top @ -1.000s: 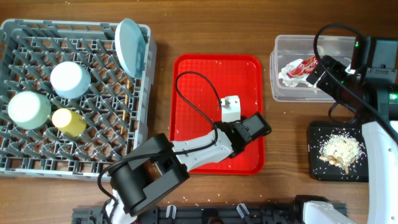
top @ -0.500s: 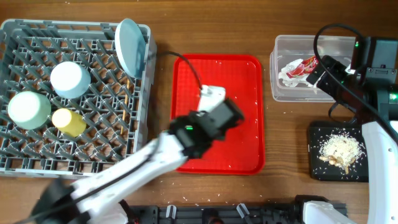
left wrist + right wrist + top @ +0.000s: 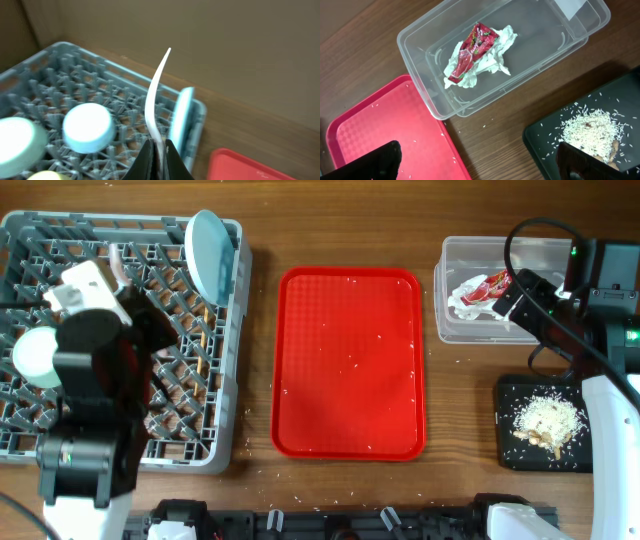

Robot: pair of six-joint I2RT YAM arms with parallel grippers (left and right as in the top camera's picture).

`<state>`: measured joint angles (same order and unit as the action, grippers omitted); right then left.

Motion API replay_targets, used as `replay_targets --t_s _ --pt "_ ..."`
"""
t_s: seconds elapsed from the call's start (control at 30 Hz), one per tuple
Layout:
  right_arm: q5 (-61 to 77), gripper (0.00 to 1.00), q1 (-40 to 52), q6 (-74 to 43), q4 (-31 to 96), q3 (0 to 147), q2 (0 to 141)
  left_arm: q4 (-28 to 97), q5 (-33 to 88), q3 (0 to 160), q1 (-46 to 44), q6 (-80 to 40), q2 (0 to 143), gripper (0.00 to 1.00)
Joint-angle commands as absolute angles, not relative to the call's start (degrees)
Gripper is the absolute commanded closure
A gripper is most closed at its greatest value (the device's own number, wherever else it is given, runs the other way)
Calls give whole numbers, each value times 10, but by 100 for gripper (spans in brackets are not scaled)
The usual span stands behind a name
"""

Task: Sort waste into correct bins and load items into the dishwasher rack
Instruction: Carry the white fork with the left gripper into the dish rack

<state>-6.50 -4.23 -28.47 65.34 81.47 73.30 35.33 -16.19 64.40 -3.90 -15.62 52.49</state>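
Note:
My left gripper [image 3: 159, 150] is shut on the white plastic fork [image 3: 156, 95] and holds it above the grey dishwasher rack [image 3: 30, 240], tip pointing up in the left wrist view. The rack [image 3: 65, 65] holds the light blue plate [image 3: 210, 250] on edge, the upturned light blue bowl [image 3: 87, 127], the pale green bowl [image 3: 30, 355] and the yellow cup [image 3: 45, 176]. My right gripper [image 3: 477, 160] is open and empty above the clear tub. The red wrapper [image 3: 472, 47] with white paper lies in the clear tub [image 3: 455, 320]. Rice scraps [image 3: 545, 420] lie on the black tray [image 3: 510, 450]. The chopstick is in the rack.
The red serving tray [image 3: 350, 360] lies mid-table with only stray rice grains on it. My left arm [image 3: 90, 400] covers the rack's middle in the overhead view. The right arm [image 3: 560, 330] reaches over the right end of the tub.
My left arm has swung from the red tray leftward to above the rack, carrying the fork. The red tray now has nothing over it. The right arm has not moved.

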Motion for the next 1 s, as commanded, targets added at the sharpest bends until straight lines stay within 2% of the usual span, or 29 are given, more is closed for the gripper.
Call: replay_targets --t_s 0.0,0.1,0.17,0.37,0.5,0.57,0.63,0.7,0.73,0.77,0.83,0.9,0.97 --pt "-75 0 -44 -286 652 814 737 335 -139 645 8 -34 580 96" --pt "-75 0 -44 -286 652 814 737 329 16 645 36 156 662 96" --pt "-75 0 -44 -286 652 814 737 325 54 645 45 207 710 96" --pt "-75 0 -44 -286 652 814 737 313 69 645 110 211 830 96" --pt "-75 0 -44 -286 652 814 737 312 173 645 164 210 867 96" --pt "-75 0 -44 -286 652 814 737 317 196 645 181 211 881 92" --pt "-75 0 -44 -286 652 814 737 315 232 645 183 211 885 82" --pt "-75 0 -44 -286 652 814 737 315 231 645 183 211 885 89" --pt "-75 0 -44 -286 652 814 737 315 231 645 183 210 885 87" --pt "-75 0 -44 -286 652 814 737 316 231 645 183 209 885 57" --pt "-75 0 -44 -286 652 814 737 315 231 645 183 206 885 24" --pt "-75 0 -44 -286 652 814 737 313 231 645 183 167 870 0" --pt "-75 0 -44 -286 652 814 737 313 232 645 187 70 829 0"
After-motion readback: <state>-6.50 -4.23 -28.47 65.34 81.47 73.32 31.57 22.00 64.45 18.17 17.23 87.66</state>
